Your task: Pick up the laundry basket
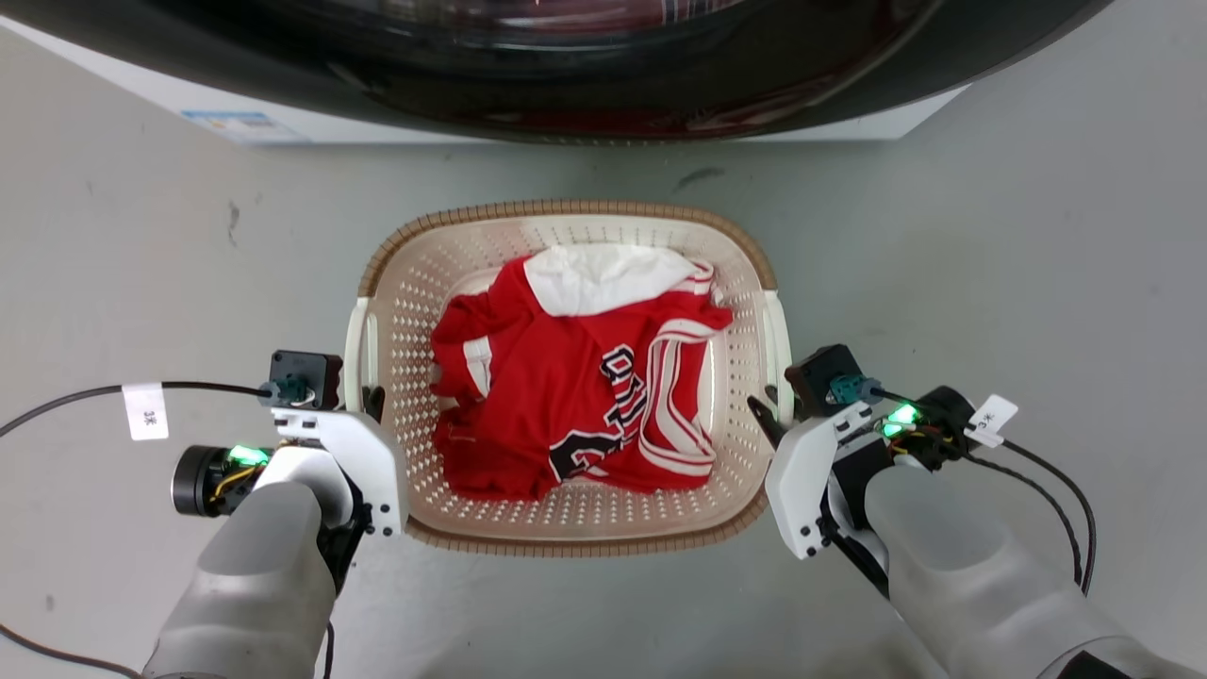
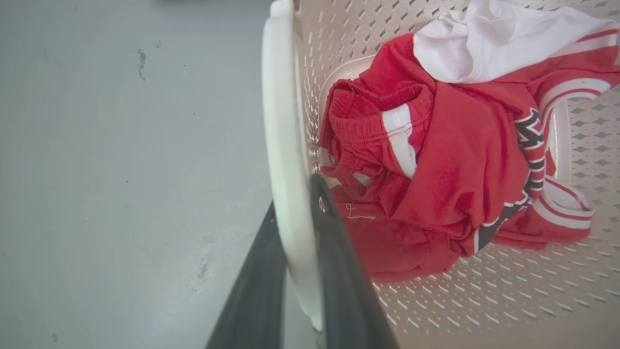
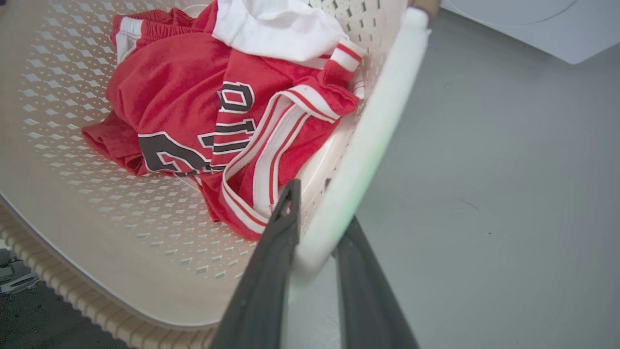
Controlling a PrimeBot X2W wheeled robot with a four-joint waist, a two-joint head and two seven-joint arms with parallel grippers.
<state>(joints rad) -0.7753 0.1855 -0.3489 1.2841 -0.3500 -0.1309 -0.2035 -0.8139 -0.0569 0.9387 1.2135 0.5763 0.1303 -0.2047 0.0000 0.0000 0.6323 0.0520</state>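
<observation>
Our left claw (image 2: pixel 294 203) is narrowed onto the laundry basket (image 1: pixel 566 533), one finger on each side of its white left handle (image 2: pixel 281 121). Our right claw (image 3: pixel 319 208) pinches the right handle (image 3: pixel 382 111) the same way. The basket lies on the grey floor (image 1: pixel 990 236) just before the washing machine (image 1: pixel 566 57), its long axis running left to right. It holds red clothes (image 1: pixel 566 387), and there is bare floor on both sides.
</observation>
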